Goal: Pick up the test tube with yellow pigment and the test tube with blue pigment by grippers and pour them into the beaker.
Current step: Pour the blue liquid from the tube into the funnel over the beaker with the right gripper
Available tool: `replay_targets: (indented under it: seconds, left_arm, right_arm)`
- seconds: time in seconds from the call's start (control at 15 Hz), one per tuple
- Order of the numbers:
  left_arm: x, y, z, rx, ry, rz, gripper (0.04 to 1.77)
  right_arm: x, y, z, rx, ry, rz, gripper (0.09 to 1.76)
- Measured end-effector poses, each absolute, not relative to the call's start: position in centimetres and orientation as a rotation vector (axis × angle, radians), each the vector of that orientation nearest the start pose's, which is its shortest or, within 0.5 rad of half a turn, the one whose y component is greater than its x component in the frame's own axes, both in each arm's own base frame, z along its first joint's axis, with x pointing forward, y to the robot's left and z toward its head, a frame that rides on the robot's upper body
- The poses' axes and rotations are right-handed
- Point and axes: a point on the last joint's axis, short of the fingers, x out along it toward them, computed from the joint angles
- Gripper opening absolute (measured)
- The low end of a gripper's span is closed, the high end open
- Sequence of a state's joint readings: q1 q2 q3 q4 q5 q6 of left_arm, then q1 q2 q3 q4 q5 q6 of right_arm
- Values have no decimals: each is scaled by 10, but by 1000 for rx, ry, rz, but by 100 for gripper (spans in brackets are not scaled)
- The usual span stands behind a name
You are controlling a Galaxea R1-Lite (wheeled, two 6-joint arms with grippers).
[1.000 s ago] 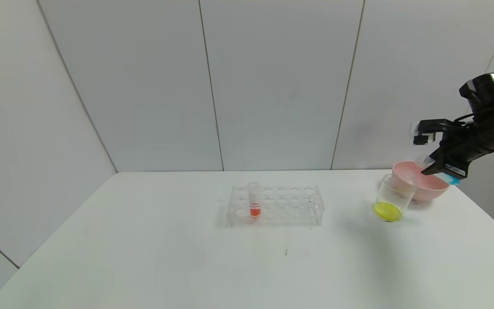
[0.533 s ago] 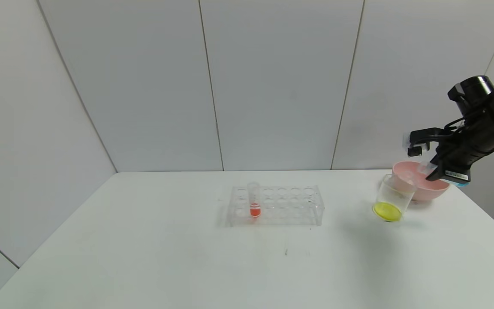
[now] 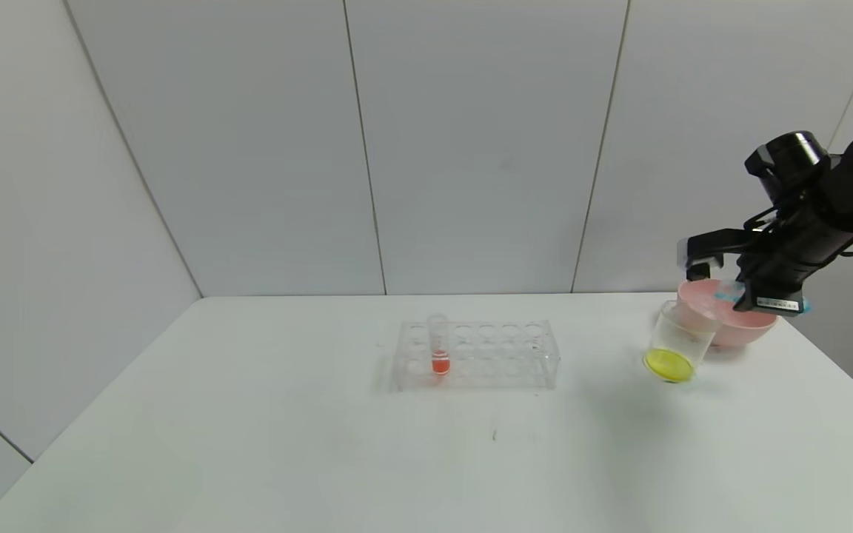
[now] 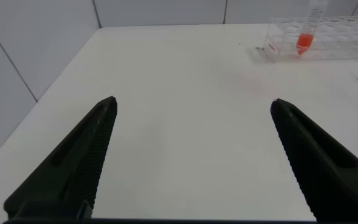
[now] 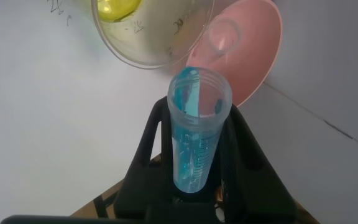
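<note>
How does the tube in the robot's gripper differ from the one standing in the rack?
The test tube with blue pigment holds blue liquid; the orange tube holds orange. The blue one lies tilted in the right gripper near the beaker; the orange one stands upright in the rack. Both are small clear cylinders.

a white table [image 3: 323, 444] stands against pale grey panelled walls [image 3: 471, 148].

- You see the test tube with blue pigment [image 5: 196, 134] tipped mouth-first toward the beaker [image 3: 674, 342].
- The beaker stands upright, yellow liquid pooled at its base.
</note>
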State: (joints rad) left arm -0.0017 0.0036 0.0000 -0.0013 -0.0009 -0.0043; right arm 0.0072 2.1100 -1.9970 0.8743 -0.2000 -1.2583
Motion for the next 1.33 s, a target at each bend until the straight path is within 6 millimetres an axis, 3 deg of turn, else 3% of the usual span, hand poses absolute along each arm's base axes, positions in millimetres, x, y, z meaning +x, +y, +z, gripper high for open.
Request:
replay_targets:
  seconds: [0.8, 1.13, 1.33]
  left_arm:
    - [-23, 0, 76, -4, 2, -2, 176]
    - [-23, 0, 76, -4, 2, -3, 176]
    - [-23, 0, 76, -4, 2, -3, 176]
  right_arm:
    - [406, 28, 211, -1545, 1087, 356, 49]
    - [409, 43, 213, -1752, 1120, 293, 49]
    - [409, 52, 214, -1784, 1105, 297, 49]
